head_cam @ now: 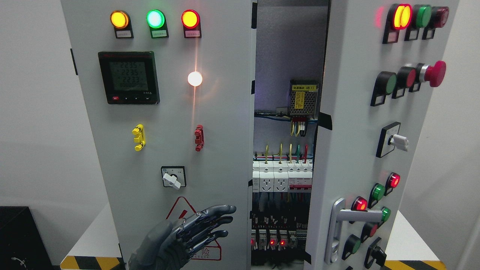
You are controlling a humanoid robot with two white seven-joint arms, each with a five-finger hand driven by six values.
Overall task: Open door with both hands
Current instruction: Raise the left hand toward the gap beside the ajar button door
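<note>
A grey electrical cabinet fills the head view. Its right door (360, 142) stands swung outward toward me, showing buttons, lamps and a silver lever handle (339, 228) near its lower edge. The left door (168, 150) stays flat and closed, carrying three lamps, a digital meter and a rotary switch. My left hand (208, 225), dark grey, rises from the bottom edge in front of the left door's lower part, fingers stretched toward the right, holding nothing, tips just short of the door's right edge. No right arm shows.
Between the doors the opening (285, 168) reveals breakers, coloured wires and a power supply. The cabinet stands on a white table (93, 232) with a yellow-black striped front edge. A black box (22, 236) sits at lower left.
</note>
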